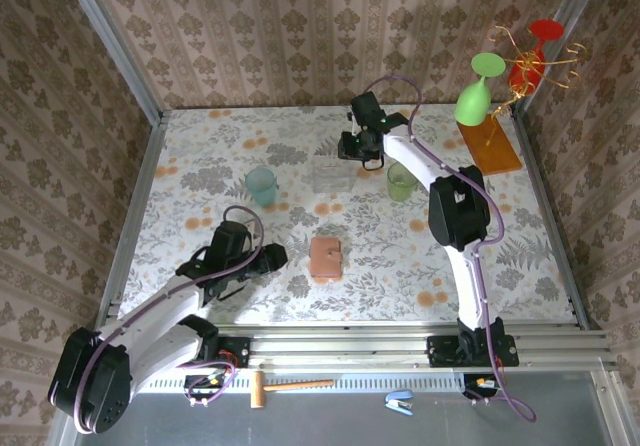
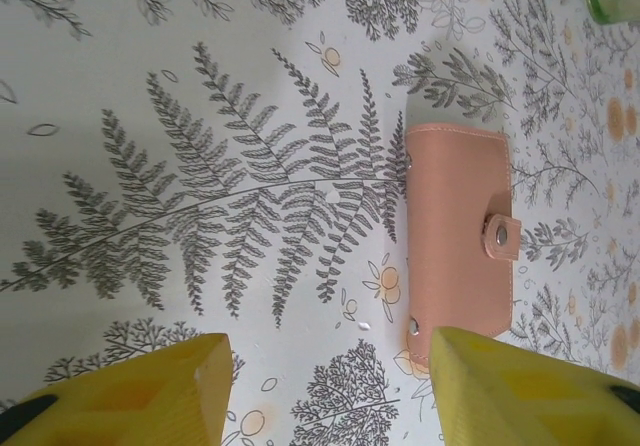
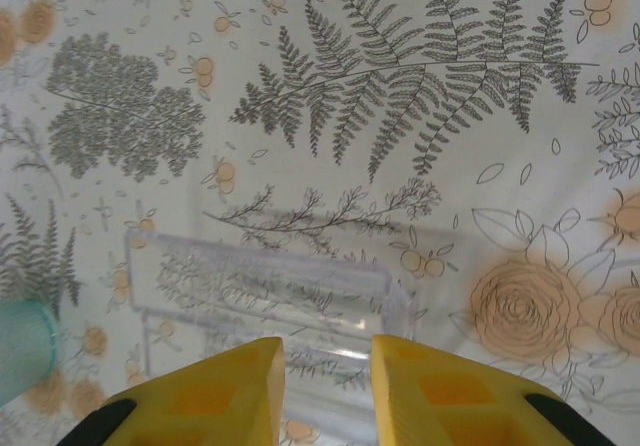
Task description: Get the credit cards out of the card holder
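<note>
The card holder (image 1: 327, 257) is a tan leather wallet lying flat in the middle of the table, snapped shut. In the left wrist view the card holder (image 2: 458, 241) shows its strap and button. The credit cards are hidden. My left gripper (image 1: 268, 258) rests just left of the wallet, open, with bare tablecloth between its yellow fingertips (image 2: 328, 351); its right finger (image 2: 520, 386) overlaps the wallet's near corner. My right gripper (image 1: 360, 148) is at the back of the table, over a clear plastic box (image 1: 332, 173). Its jaws (image 3: 327, 351) stand a narrow gap apart above the box (image 3: 260, 286).
A teal cup (image 1: 262, 184) stands left of the clear box and a green cup (image 1: 401, 180) right of it. At the back right are a green wine glass (image 1: 480, 91), a red glass (image 1: 535, 51) and an orange board (image 1: 490, 146). A hammer (image 1: 285, 386) lies off the near edge.
</note>
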